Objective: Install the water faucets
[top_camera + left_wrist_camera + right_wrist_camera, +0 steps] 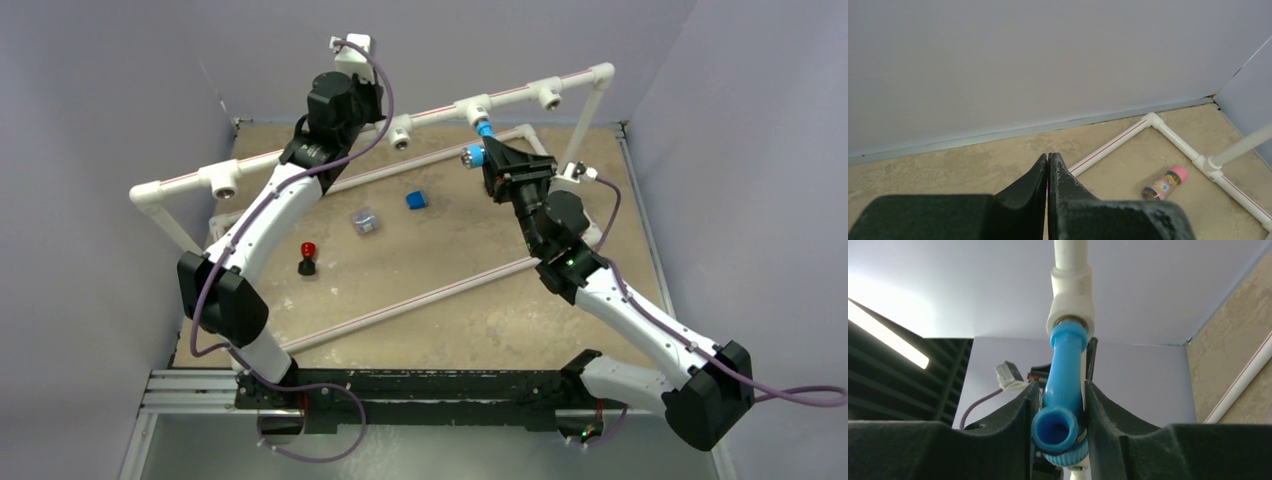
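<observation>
The right gripper point(1059, 389) is clamped on the light-blue water faucet point(1064, 365), one finger pressing each side. The faucet's hex end meets a white tee fitting point(474, 107) on the raised rail of the PVC pipe frame point(300, 157), above the far edge of the table point(450, 260) and right of its middle. Its open spout faces the wrist camera.

The left gripper point(1048, 161) is held high by the far wall with its fingers pressed together on nothing.

On the table's far half lies a dark-blue cube point(416, 199). Near it to the left is a small clear container point(366, 220); I can't make out its contents. A black piece with a red cap point(308, 257) stands nearer the left edge. A pink-capped clear bottle with a pink, multicoloured label lies inside a far corner of the frame's base.
</observation>
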Controlling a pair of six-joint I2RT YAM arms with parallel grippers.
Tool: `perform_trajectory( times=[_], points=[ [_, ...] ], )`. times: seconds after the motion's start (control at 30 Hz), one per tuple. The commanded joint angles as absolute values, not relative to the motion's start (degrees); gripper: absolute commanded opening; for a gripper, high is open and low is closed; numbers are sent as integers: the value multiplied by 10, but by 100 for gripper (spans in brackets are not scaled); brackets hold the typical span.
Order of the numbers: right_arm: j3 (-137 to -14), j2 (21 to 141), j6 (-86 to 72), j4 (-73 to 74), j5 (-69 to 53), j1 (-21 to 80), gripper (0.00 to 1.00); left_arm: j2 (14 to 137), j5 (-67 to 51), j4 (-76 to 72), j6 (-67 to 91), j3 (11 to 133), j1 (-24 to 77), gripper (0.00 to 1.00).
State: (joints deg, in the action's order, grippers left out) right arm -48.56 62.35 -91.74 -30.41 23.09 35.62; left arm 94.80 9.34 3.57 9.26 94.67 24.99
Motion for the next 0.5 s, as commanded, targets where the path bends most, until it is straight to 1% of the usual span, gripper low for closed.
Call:
perform_trajectory(
  times=[0.0, 0.1, 0.27, 0.33, 0.47],
  points=[
    [-494, 588, -949, -336, 186, 375, 45, 961, 83, 105, 88, 917, 259, 0],
    [-487, 580, -931, -335, 187, 374, 57, 961, 83, 105, 88, 918, 259, 0],
    [-480, 563, -888, -325, 188, 374, 71, 962, 86, 105, 87, 919, 259, 0],
    [-482, 555, -856, -320, 181, 374, 74, 963, 85, 105, 87, 919, 259, 0],
    [-481, 528, -791, -288, 179, 374, 77, 966, 85, 106, 87, 921, 259, 0]
  ],
)
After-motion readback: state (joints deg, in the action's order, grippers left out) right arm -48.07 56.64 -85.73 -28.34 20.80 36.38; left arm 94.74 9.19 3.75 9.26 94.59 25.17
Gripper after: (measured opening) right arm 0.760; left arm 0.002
